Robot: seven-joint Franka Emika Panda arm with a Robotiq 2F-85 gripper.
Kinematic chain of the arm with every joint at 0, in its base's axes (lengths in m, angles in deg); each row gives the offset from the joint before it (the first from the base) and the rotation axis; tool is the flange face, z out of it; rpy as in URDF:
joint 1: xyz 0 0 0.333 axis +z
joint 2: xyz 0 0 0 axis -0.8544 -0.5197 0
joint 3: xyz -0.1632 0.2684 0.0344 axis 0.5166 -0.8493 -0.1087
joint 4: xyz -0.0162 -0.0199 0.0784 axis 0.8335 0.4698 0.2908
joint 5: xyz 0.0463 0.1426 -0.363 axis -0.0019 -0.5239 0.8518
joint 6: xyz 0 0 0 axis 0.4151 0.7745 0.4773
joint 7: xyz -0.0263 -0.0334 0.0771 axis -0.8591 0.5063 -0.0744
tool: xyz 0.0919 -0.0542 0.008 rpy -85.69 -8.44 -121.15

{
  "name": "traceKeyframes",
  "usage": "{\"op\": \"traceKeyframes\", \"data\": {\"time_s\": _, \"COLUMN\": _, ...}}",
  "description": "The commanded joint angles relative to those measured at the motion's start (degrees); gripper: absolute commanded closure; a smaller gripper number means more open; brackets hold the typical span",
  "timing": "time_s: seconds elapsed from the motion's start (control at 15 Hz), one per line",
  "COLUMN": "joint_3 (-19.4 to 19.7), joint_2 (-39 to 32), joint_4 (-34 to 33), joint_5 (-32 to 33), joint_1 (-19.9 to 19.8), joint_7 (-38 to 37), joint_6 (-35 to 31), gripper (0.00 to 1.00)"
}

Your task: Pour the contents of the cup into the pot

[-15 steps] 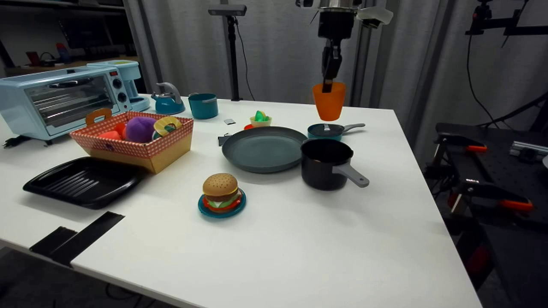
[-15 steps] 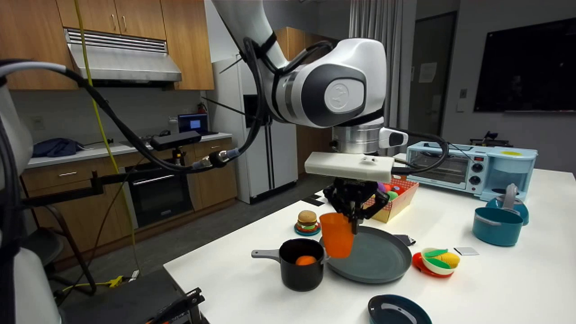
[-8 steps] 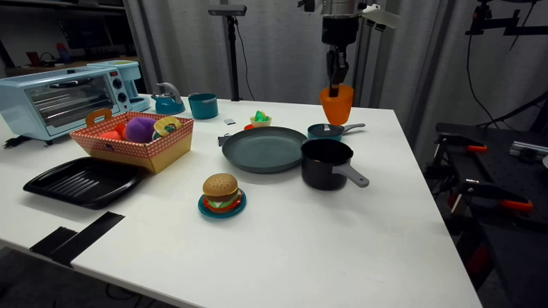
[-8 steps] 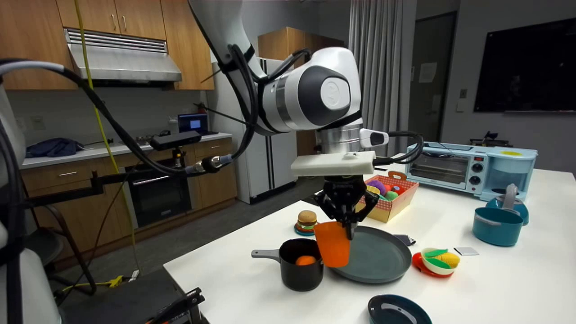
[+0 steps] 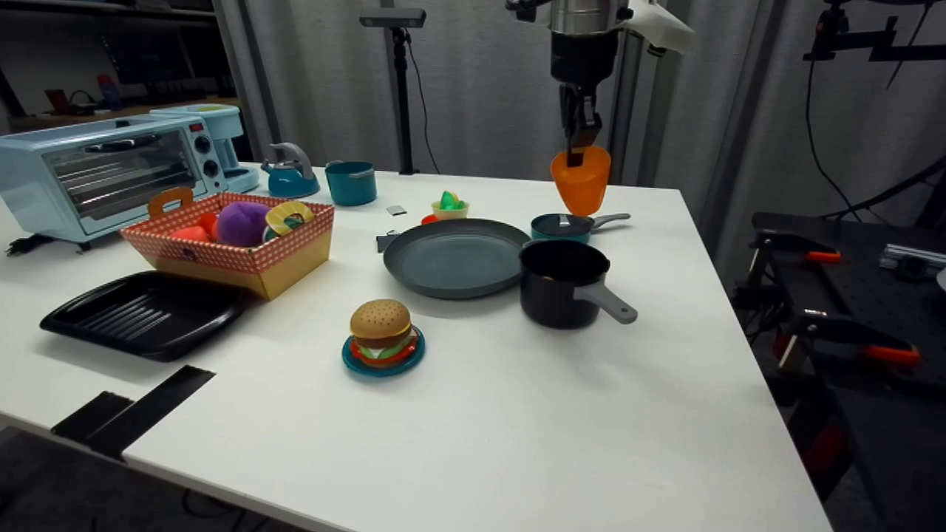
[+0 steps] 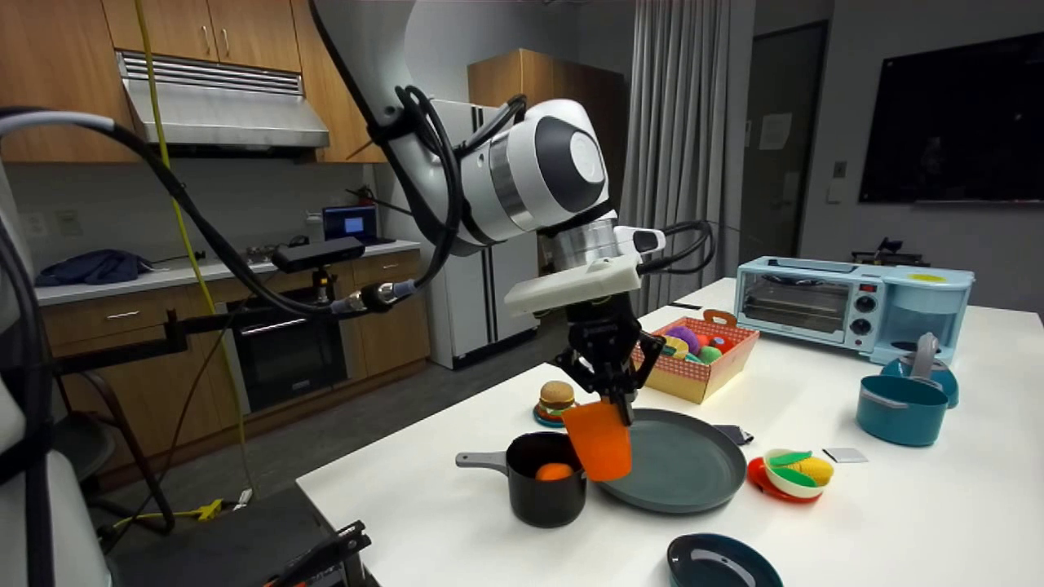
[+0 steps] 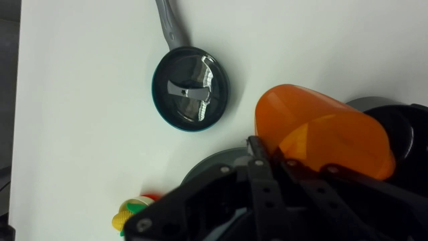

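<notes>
So we've got the gripper (image 6: 625, 408) clamped tight on the wall of the small orange cup (image 6: 599, 444) near its rim, jaws squeezed together with just the thin plastic between them. The cup's held up off the white table (image 5: 473, 443) and tilted, mouth leaning toward the black pot (image 6: 545, 501). In the wrist view that mouth overlaps the pot, but we honestly can't tell if the two touch. The pot itself is sitting upright, and in an exterior view we can spot a round orange piece (image 6: 555, 471) inside it.

Right beside the pot is the wide grey-green pan (image 6: 681, 461); can't tell if those are in contact either. Near both we've got a little teal skillet (image 7: 174, 67) with a grey bar across its dark shiny top. There's a toy burger (image 5: 380, 325) on a teal saucer (image 5: 377, 371), plus toy corn (image 6: 811, 470) in a cream bowl (image 6: 803, 491).

Further along, well apart from the pot, we see a red-checked basket (image 5: 295, 255) of colourful toys, a black ridged tray (image 5: 140, 318) just beside it, a light blue toaster oven (image 5: 118, 166), a kettle (image 5: 292, 179) and a teal saucepan (image 5: 351, 185).
</notes>
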Motion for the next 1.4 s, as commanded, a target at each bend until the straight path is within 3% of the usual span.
{"op": "traceKeyframes", "data": {"time_s": 0.0, "joint_3": 0.5, "joint_2": 1.5, "joint_4": -0.2, "joint_5": 6.0, "joint_1": 2.2, "joint_7": -6.4, "joint_6": 5.1, "gripper": 0.99}}
{"op": "traceKeyframes", "data": {"time_s": 0.87, "joint_3": -4.3, "joint_2": -2.6, "joint_4": -7.2, "joint_5": 11.1, "joint_1": 8.0, "joint_7": -13.3, "joint_6": 22.2, "gripper": 0.99}}
{"op": "traceKeyframes", "data": {"time_s": 1.33, "joint_3": -4.2, "joint_2": -8.6, "joint_4": -12.6, "joint_5": 14.3, "joint_1": 9.5, "joint_7": -14.5, "joint_6": 31.4, "gripper": 0.99}}
